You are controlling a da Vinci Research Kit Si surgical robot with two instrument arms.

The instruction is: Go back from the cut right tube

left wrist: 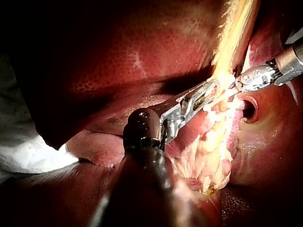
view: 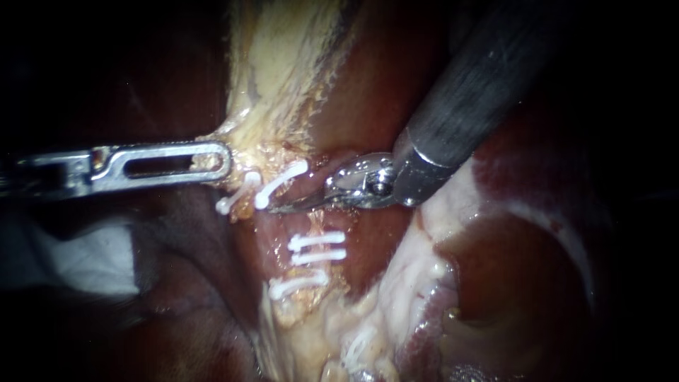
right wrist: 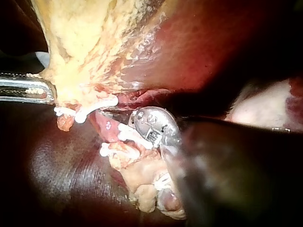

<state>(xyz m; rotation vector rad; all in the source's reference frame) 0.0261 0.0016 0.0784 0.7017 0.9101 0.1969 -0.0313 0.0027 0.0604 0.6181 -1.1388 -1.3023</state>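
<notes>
Two white clips sit on the upper stumps, and three more white clips lie below them. Bare reddish tissue shows in the gap between the two sets. My right instrument comes in from the upper right. Its thin blades lie together, and their point rests in that gap just under the upper clips. It also shows in the right wrist view. My left instrument comes in from the left. Its slotted jaws are shut on the yellowish fatty tissue beside the upper clips, as the left wrist view confirms.
Dark red liver surrounds the site. Pale, glistening tissue lies to the lower right under the right shaft. White gauze sits at the lower left below the left instrument.
</notes>
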